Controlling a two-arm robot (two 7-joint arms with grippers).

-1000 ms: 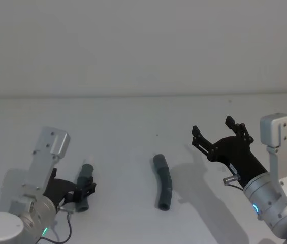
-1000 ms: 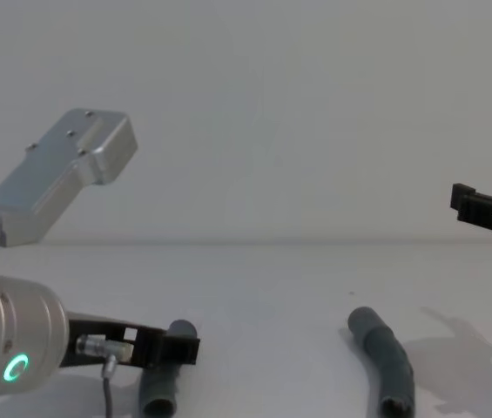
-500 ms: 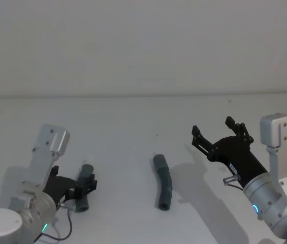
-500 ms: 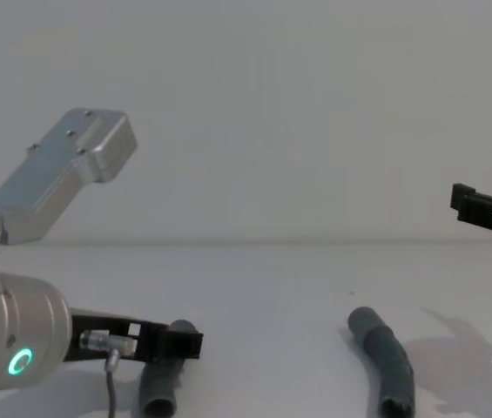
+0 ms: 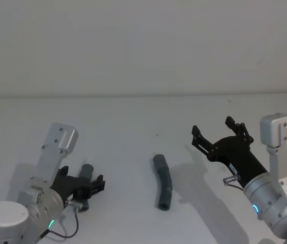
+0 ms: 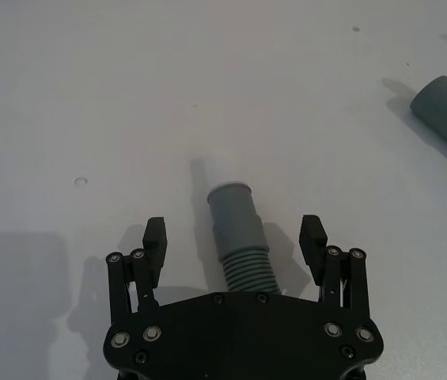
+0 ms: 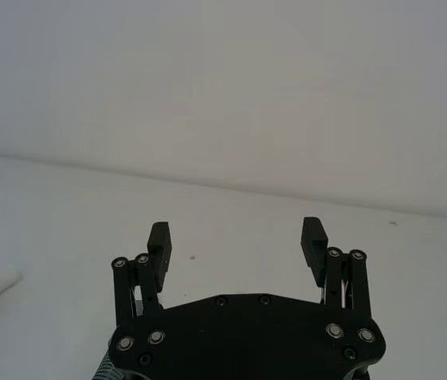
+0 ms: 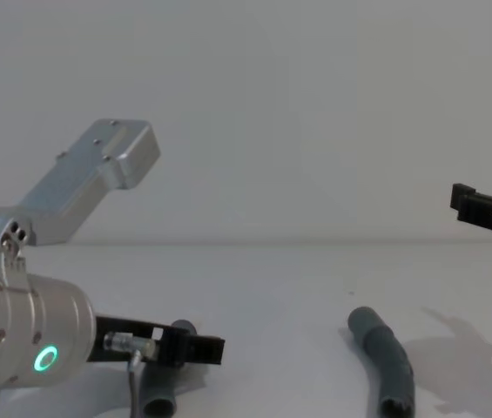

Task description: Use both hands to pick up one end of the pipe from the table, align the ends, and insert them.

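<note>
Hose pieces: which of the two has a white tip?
The piece lying inside the open left pincer; one end is a white plug. The mid-table piece is dark grey throughout.

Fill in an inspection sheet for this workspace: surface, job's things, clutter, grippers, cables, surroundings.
Surface: table, plain whitish-grey, with a few tiny dark specks.
Job's things: plug-tipped pipe piece lies flat at the robot's left, its white tip pointing away from the wrist; second pipe piece, curved, lies mid-table, untouched.
Clutter: nothing seen.
Grippers: left gripper is low and open, one finger on each side of the plug-tipped pipe piece, not closed on it. Right gripper is open and raised at the right, apart from the second pipe piece.
Cables: thin cable loops at the left wrist.
Surroundings: plain pale wall behind the table.
</note>
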